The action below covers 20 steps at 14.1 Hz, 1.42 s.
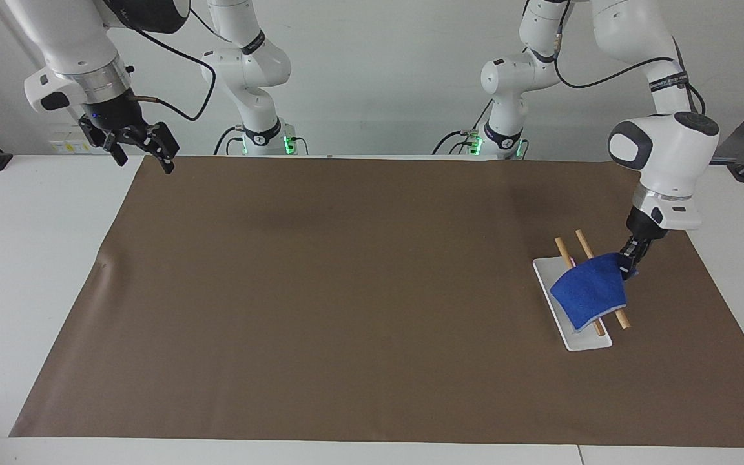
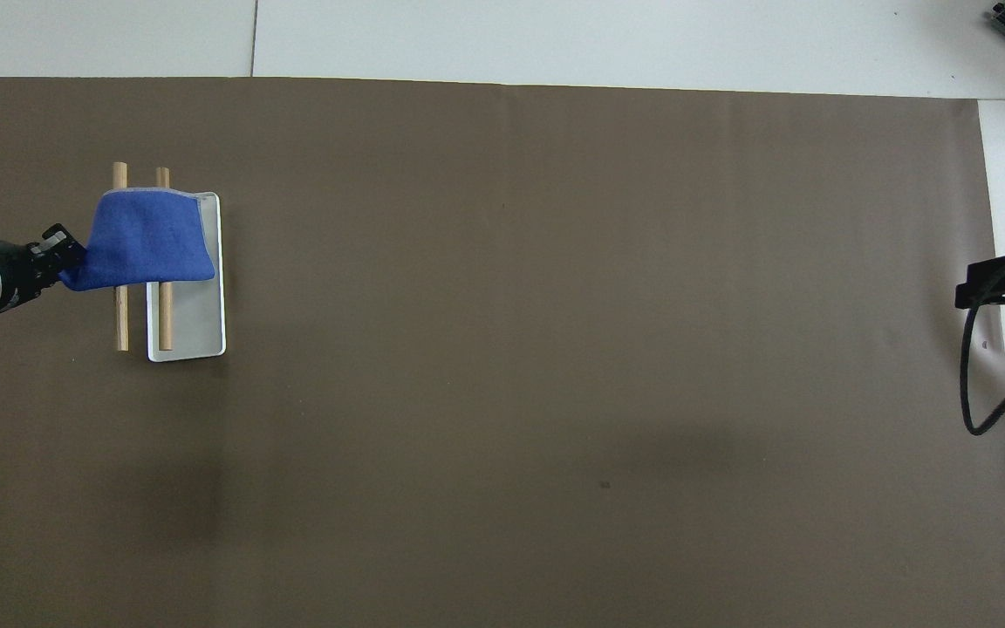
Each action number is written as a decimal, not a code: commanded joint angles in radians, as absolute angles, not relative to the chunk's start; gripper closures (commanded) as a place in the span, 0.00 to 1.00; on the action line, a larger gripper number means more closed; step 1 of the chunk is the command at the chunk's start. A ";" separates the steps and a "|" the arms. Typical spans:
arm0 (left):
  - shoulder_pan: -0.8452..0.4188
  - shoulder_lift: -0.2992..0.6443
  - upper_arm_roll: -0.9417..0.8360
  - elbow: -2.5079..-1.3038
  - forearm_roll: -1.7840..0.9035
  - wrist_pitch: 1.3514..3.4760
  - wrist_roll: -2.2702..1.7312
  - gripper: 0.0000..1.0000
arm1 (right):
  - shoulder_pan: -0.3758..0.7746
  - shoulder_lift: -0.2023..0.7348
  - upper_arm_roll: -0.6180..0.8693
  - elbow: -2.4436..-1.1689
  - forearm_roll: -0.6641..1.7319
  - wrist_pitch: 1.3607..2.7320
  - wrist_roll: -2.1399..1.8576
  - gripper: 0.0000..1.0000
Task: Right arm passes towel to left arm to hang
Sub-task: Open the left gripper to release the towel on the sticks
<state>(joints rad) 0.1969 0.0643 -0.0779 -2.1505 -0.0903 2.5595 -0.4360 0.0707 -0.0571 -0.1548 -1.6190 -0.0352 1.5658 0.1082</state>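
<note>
The blue towel [image 1: 590, 290] lies draped over two wooden rods [image 1: 566, 253] of a small rack on a white base [image 1: 582, 341], at the left arm's end of the table. My left gripper [image 1: 628, 263] is opening on the towel's corner beside the rods; it also shows in the overhead view [image 2: 62, 262] next to the towel [image 2: 149, 244]. My right gripper [image 1: 141, 145] is open and empty, raised over the mat's edge at the right arm's end, where the right arm waits; its tip shows in the overhead view [image 2: 1000, 286].
A brown mat [image 1: 346, 290] covers most of the white table [image 1: 23, 258]. The rods [image 2: 121, 323] stick out past the towel on both sides. A loose black cable [image 2: 987, 384] loops from the right wrist.
</note>
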 commanded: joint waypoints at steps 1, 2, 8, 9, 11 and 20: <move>0.190 0.051 -0.069 -2.154 -0.103 2.576 -0.419 0.14 | 0.054 -0.084 -0.140 -1.652 -0.021 1.552 0.112 0.00; 0.190 0.052 -0.069 -2.149 -0.103 2.574 -0.419 0.13 | 0.055 -0.086 -0.140 -1.652 -0.021 1.551 0.112 0.00; 0.198 0.092 -0.069 -2.033 -0.106 2.519 -0.429 0.13 | 0.071 -0.095 -0.140 -1.664 -0.018 1.542 0.132 0.00; 0.199 0.110 -0.071 -1.985 -0.106 2.472 -0.430 0.13 | 0.071 -0.095 -0.140 -1.664 -0.018 1.542 0.135 0.00; 0.202 0.139 -0.069 -1.872 -0.106 2.331 -0.430 0.13 | 0.068 -0.097 -0.140 -1.663 -0.020 1.543 0.127 0.00; 0.199 0.083 -0.187 -1.648 -0.049 1.809 -0.419 0.20 | 0.097 -0.087 -0.161 -1.648 -0.021 1.543 0.126 0.00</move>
